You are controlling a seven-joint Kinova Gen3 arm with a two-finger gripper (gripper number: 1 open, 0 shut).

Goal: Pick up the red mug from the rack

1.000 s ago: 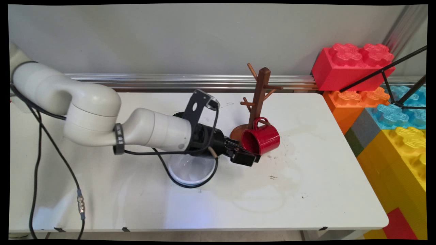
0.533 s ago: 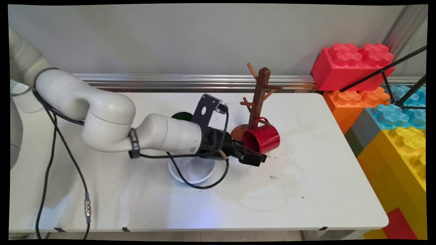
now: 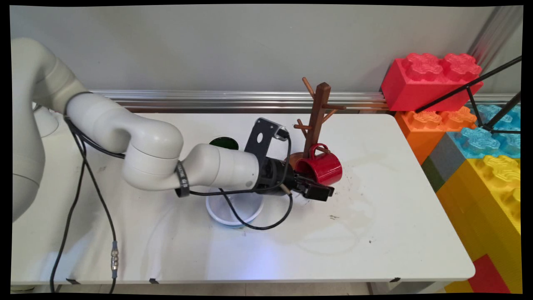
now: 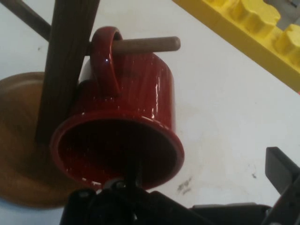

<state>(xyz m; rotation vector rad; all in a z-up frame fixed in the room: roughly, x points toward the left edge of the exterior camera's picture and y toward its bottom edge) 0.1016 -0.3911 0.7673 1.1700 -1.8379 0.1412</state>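
Note:
A red mug (image 3: 321,168) hangs by its handle on a low peg of a brown wooden mug tree (image 3: 317,109), tilted with its mouth toward the arm. My gripper (image 3: 318,191) is low over the table, right at the mug's lower rim and just in front of it. In the hand view the mug (image 4: 126,122) fills the middle, its handle over the peg (image 4: 145,45) and its open mouth facing me. One black finger (image 4: 281,174) stands apart at the right; the other is hidden. The jaws look open and hold nothing.
A white bowl (image 3: 233,207) sits under the forearm, with a dark green round thing (image 3: 224,143) behind it. The tree's round base (image 3: 293,158) is beside the mug. Large toy bricks (image 3: 470,137) and black tripod legs (image 3: 479,96) border the table's right side.
The arm has slid to the right, bringing the gripper closer under the mug's rim. The mug and the tree have stayed in place.

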